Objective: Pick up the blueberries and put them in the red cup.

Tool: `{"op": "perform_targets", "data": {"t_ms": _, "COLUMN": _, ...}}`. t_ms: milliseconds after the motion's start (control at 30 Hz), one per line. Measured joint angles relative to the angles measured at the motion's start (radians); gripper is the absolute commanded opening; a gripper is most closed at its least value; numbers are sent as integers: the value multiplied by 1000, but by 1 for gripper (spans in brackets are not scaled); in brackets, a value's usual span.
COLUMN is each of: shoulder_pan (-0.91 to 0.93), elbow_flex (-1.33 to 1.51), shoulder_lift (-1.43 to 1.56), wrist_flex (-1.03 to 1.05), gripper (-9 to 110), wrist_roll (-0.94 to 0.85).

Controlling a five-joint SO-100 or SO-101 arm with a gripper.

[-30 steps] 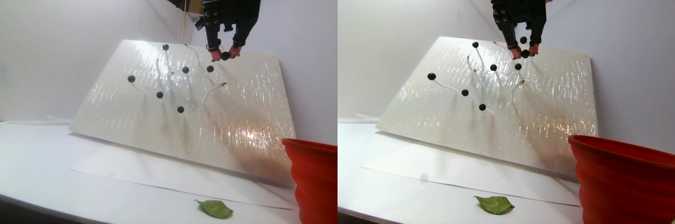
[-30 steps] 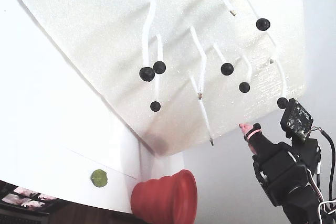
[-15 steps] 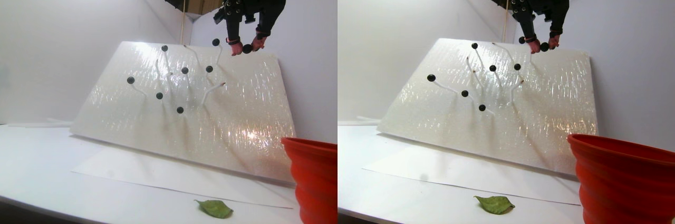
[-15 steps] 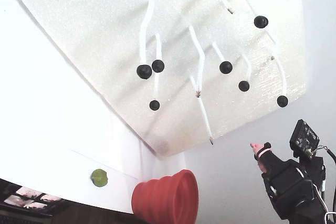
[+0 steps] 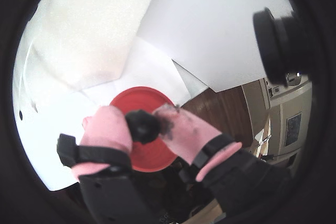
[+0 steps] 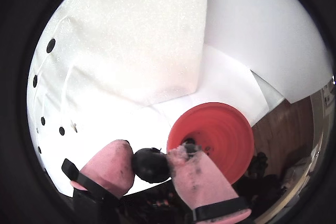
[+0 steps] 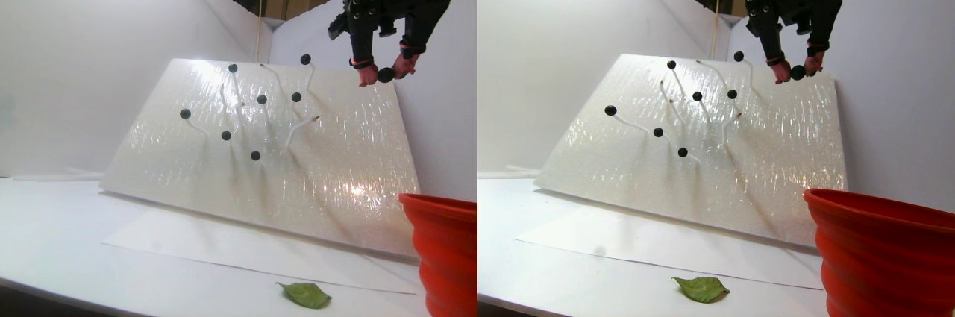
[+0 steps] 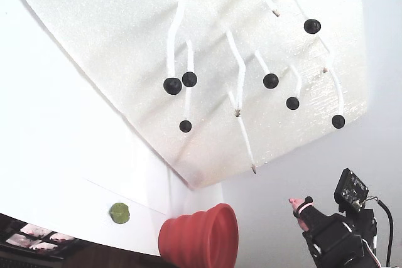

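My gripper (image 6: 151, 165) is shut on one blueberry (image 5: 142, 126), a dark ball pinched between the pink finger pads. In the stereo pair view the gripper (image 7: 386, 74) hangs high, just off the upper right corner of the tilted white foam board (image 7: 336, 160). Several more blueberries (image 7: 255, 156) sit on white stems on that board, and also show in the fixed view (image 8: 172, 86). The red cup (image 7: 444, 250) stands low at the right. Both wrist views look down on its open mouth (image 6: 220, 135) below the fingers, partly covered by them (image 5: 142, 95).
A green leaf (image 7: 304, 294) lies on the white table in front of the board, left of the cup, and shows as a green blob (image 8: 118, 213) in the fixed view. White walls enclose the back and right. A sheet of paper (image 7: 224, 246) lies under the board's front edge.
The gripper has pulled one blueberry off the board's top and carried it to the right, past the board's upper right corner. The other berries and the cup have not moved.
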Motion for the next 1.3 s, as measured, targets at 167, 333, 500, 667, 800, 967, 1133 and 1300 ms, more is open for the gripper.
{"op": "perform_targets", "data": {"t_ms": 167, "shoulder_pan": 41, "elbow_flex": 3, "shoulder_lift": 0, "wrist_flex": 6, "gripper": 11, "wrist_roll": -5}}
{"op": "perform_targets", "data": {"t_ms": 333, "shoulder_pan": 78, "elbow_flex": 3, "shoulder_lift": 0, "wrist_flex": 6, "gripper": 11, "wrist_roll": -18}}
{"op": "perform_targets", "data": {"t_ms": 500, "shoulder_pan": 109, "elbow_flex": 3, "shoulder_lift": 0, "wrist_flex": 6, "gripper": 12, "wrist_roll": -21}}
{"op": "perform_targets", "data": {"t_ms": 667, "shoulder_pan": 130, "elbow_flex": 3, "shoulder_lift": 0, "wrist_flex": 6, "gripper": 13, "wrist_roll": -41}}
{"op": "perform_targets", "data": {"t_ms": 800, "shoulder_pan": 144, "elbow_flex": 21, "shoulder_lift": 0, "wrist_flex": 6, "gripper": 18, "wrist_roll": -46}}
{"op": "perform_targets", "data": {"t_ms": 967, "shoulder_pan": 155, "elbow_flex": 34, "shoulder_lift": 0, "wrist_flex": 6, "gripper": 17, "wrist_roll": -55}}
{"op": "perform_targets", "data": {"t_ms": 1133, "shoulder_pan": 155, "elbow_flex": 34, "shoulder_lift": 0, "wrist_flex": 6, "gripper": 17, "wrist_roll": -58}}
{"op": "perform_targets", "data": {"t_ms": 1300, "shoulder_pan": 153, "elbow_flex": 34, "shoulder_lift": 0, "wrist_flex": 8, "gripper": 16, "wrist_roll": -60}}
